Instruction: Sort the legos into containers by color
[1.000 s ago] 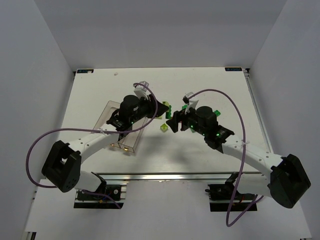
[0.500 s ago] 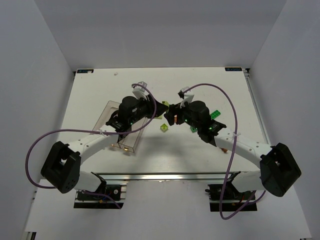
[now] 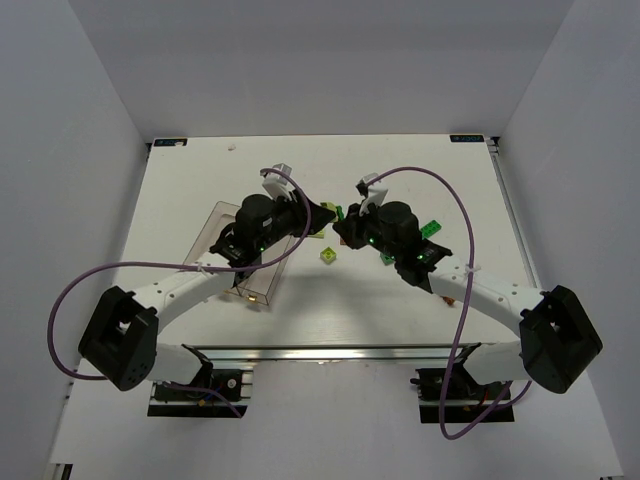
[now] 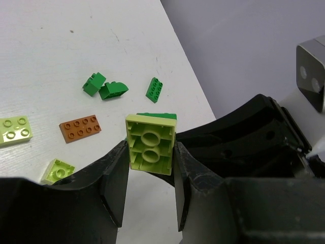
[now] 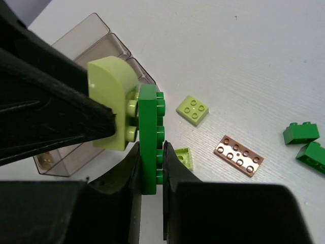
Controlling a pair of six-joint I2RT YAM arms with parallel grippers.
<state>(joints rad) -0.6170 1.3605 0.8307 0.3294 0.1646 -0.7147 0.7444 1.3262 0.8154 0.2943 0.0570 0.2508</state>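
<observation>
Moved: right gripper (image 5: 151, 175) has swung in to meet left gripper (image 4: 151, 170).
Left jaws: clamped on lime brick (image 4: 151, 145).
Right jaws: pinching dark green plate (image 5: 149, 127), stuck to it.
Technique: grip firmly, tilt apart; containers (image 5: 96, 46) wait behind left jaws.

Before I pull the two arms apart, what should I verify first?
1. Grip of left gripper on lime brick: ok, jaws shut on it.
2. Grip of right gripper on dark green plate: ok, jaws shut on it.
3. Bricks already separated: not ok, the plate sits on the lime brick's studs.
4. The containers upright, tops open: ok.
5. Which bin takes which colour: cannot tell.
</observation>
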